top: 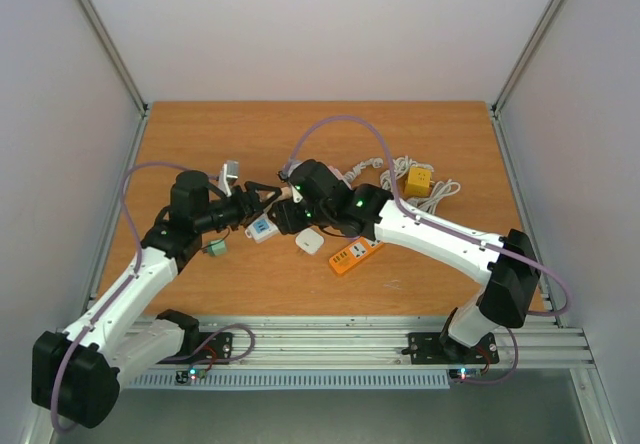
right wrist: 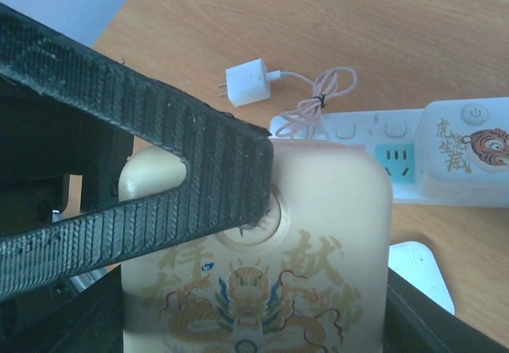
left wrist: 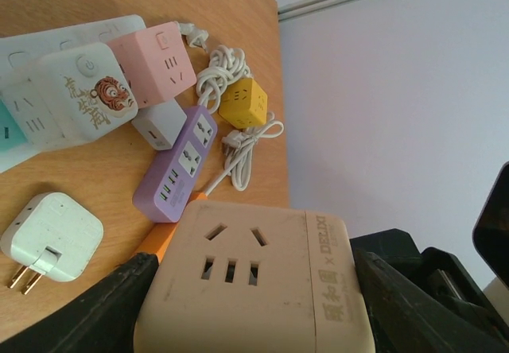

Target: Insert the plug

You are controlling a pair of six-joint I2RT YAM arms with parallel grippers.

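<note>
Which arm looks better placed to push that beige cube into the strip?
Probably the right. The right tool straddles the beige cube socket from above, dragon face up, with the white power strip just beyond. The left tool clamps it sideways.

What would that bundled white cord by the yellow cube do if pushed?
The white cord is thin and loosely looped, so it would probably flop rather than slide whole. It seems joined to a power strip, so it may tug that.

High camera looks down across the whole table (top: 200, 134); both wrist cameras sit very near the beige socket cube (left wrist: 254, 281), viewing opposite faces.
</note>
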